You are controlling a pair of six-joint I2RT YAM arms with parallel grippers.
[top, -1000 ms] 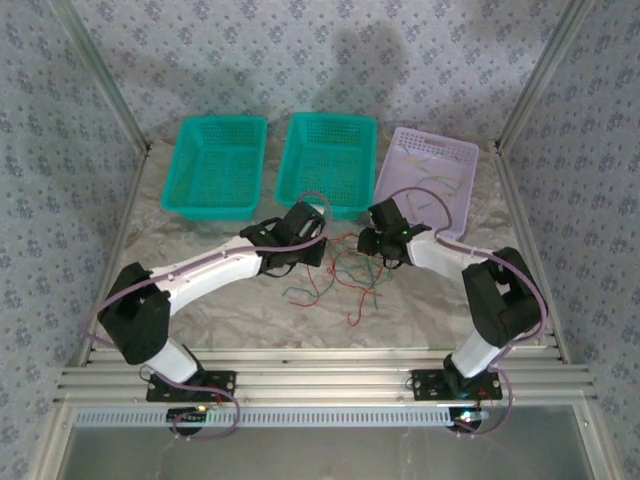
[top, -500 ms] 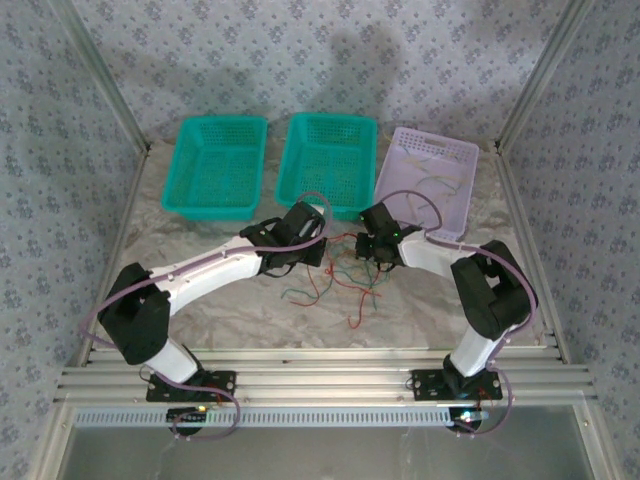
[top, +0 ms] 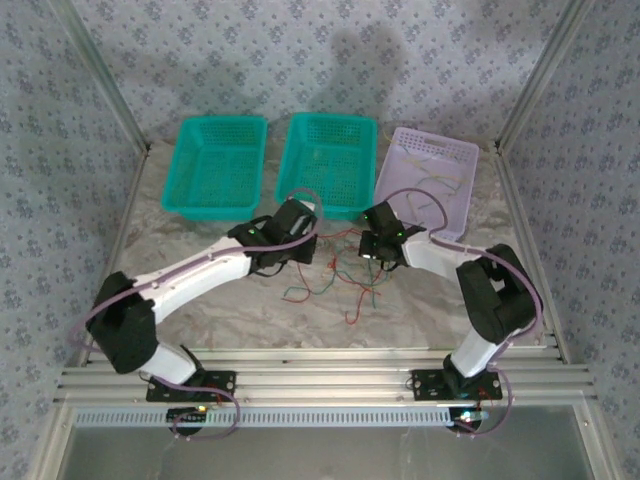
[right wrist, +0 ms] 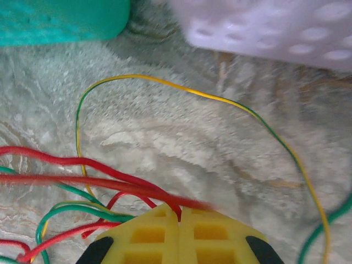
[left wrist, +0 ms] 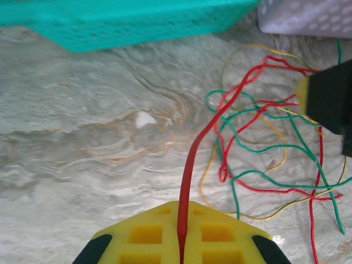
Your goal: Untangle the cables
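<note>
From above, the cables [top: 345, 272] are a thin, loose tangle on the marbled table [top: 220, 300], just in front of the middle teal basket. The wrist views make the grips plain. The left gripper [left wrist: 181, 223] and right gripper [right wrist: 179, 217] have their yellow waffle pads pressed together, each pinching a red cable [left wrist: 190, 165]. I cannot tell whether it is the same strand.

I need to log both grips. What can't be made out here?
- Top view: tangled cables too thin to trace one by one.
- Left wrist view: red cable's end hidden inside the shut left gripper.
- Right wrist view: red cables blurred at the right gripper; count pinched unclear.
</note>
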